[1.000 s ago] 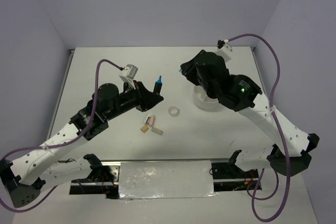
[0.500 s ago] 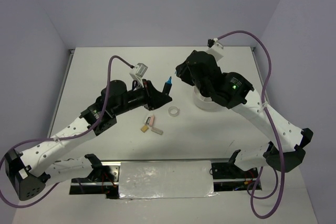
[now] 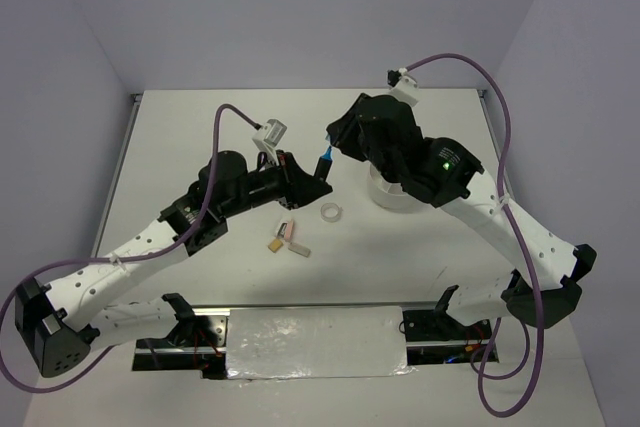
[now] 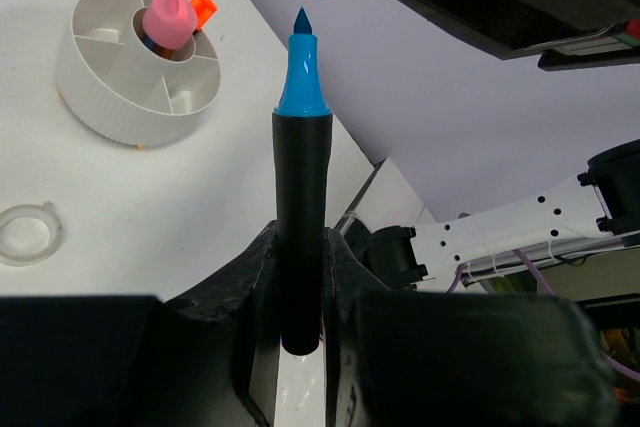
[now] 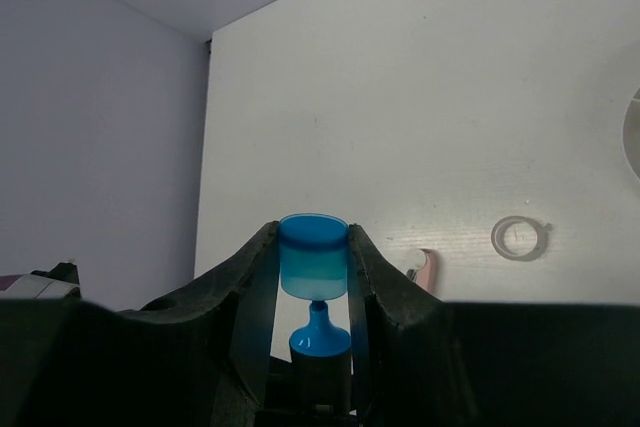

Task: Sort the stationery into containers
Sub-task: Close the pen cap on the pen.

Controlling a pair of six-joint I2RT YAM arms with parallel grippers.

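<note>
My left gripper [image 4: 300, 287] is shut on a black marker [image 4: 300, 217] with a bare blue tip [image 4: 302, 72], held up in the air. My right gripper [image 5: 313, 267] is shut on the blue cap [image 5: 313, 255], which hangs just off the marker's tip [image 5: 320, 332]. In the top view the two grippers meet at the blue tip [image 3: 325, 159]. The round white tub [image 4: 135, 62] holds a pink cylinder [image 4: 168, 17] and an orange-tipped marker [image 4: 203, 5]. The clear tape ring [image 3: 332, 213] lies on the table, also in the left wrist view [image 4: 28, 234].
A pink eraser [image 3: 289, 234] lies with small tan pieces [image 3: 274, 244] in front of the left arm, near the table's front. The tub [image 3: 392, 192] is partly hidden under the right arm. The table's front rail [image 3: 315, 339] runs along the near edge.
The left arm has swung right and forward with the marker, bringing its blue tip up to the right gripper. The right gripper has shifted slightly left toward it.
</note>
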